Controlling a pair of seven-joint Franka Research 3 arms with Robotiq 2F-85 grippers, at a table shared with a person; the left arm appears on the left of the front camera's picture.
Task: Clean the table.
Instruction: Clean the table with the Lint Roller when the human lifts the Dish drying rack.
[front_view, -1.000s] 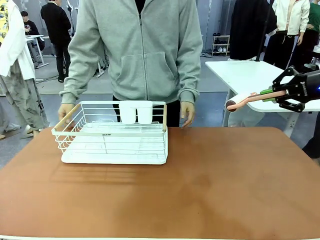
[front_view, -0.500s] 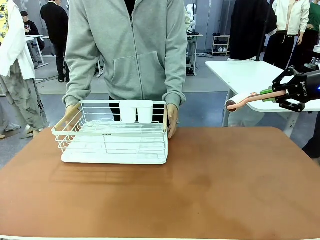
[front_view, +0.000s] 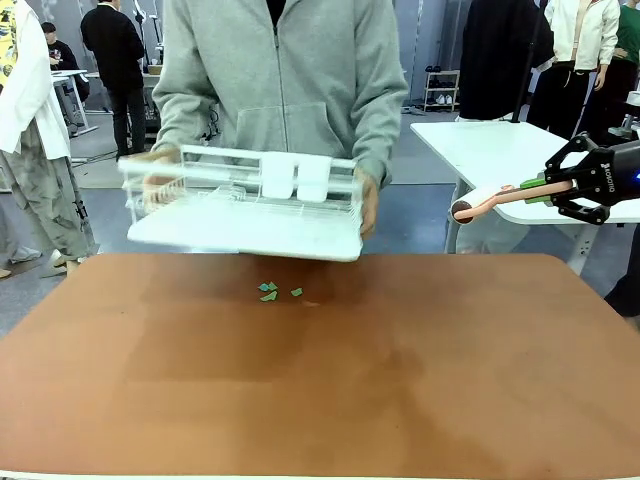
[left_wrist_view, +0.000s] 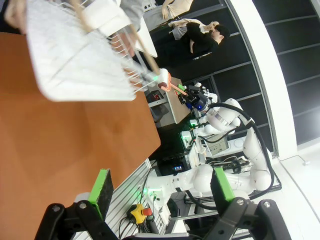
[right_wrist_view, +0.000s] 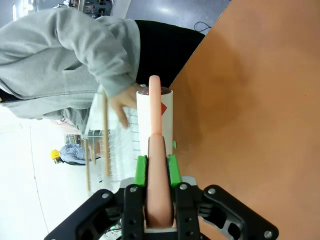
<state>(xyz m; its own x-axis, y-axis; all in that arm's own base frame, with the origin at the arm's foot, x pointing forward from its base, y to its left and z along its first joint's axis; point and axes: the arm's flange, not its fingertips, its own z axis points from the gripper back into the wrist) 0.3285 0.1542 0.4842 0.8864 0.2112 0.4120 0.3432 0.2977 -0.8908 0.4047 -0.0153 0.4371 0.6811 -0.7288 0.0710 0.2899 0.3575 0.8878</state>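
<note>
Right gripper (front_view: 545, 190) clamped on the pink plastic handle of a white-headed lint roller (front_view: 478, 203), up beyond the far right corner of the large table (front_view: 420, 380). Below and to that gripper's left: flat, matte reddish-brown top, thin pale edge, a few small green scraps (front_view: 275, 292) near the far side. Above the scraps, a blurred white wire dish rack (front_view: 245, 205), held by a person (front_view: 280, 70). Left gripper (left_wrist_view: 162, 187): jaws apart, nothing between.
</note>
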